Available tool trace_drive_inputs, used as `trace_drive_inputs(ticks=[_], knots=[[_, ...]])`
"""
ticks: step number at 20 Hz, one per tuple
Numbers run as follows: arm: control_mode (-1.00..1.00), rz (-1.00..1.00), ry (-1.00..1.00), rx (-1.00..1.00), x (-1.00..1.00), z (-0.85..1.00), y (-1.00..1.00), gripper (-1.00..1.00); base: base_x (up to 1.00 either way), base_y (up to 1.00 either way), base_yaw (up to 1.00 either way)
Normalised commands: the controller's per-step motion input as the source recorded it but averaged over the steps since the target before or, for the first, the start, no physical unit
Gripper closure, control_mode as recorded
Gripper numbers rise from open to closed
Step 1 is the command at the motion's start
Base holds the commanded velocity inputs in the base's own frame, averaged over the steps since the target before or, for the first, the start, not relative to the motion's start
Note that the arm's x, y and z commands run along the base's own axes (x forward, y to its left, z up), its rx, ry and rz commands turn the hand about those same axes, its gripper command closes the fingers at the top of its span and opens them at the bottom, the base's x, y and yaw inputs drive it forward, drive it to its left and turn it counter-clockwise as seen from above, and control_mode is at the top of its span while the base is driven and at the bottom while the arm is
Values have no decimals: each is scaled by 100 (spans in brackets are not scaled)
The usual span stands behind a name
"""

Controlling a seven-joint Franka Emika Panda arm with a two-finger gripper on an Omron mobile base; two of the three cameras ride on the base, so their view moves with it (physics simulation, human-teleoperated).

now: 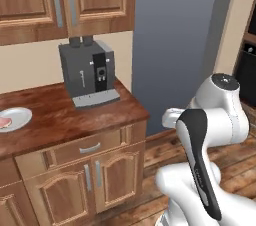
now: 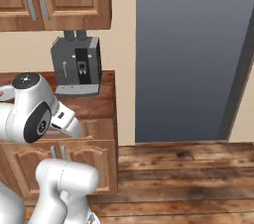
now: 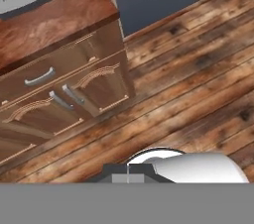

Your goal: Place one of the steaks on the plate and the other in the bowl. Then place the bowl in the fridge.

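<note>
On the wooden counter, the left base view caught the plate at its far left edge with a steak lying on it, well apart from the grey coffee machine. The right base view showed the machine beside the tall grey fridge. The hand view looked down on cabinet doors and plank floor; whether the fingers stood apart or together could not be told.

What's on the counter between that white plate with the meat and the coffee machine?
Nothing: in the left base view, only bare wooden counter lies between the plate and the coffee machine.

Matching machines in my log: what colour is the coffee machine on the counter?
Dark grey with a black front panel: the coffee machine, clearest in the left base view.
</note>
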Motion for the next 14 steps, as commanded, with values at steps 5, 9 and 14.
trace_drive_inputs(ticks=[5,9,14], knots=[[100,0,0,0,0,0,0,100,0,88,16],[100,0,0,0,0,0,0,100,0,99,5],[100,0,0,0,0,0,0,100,0,100,3]])
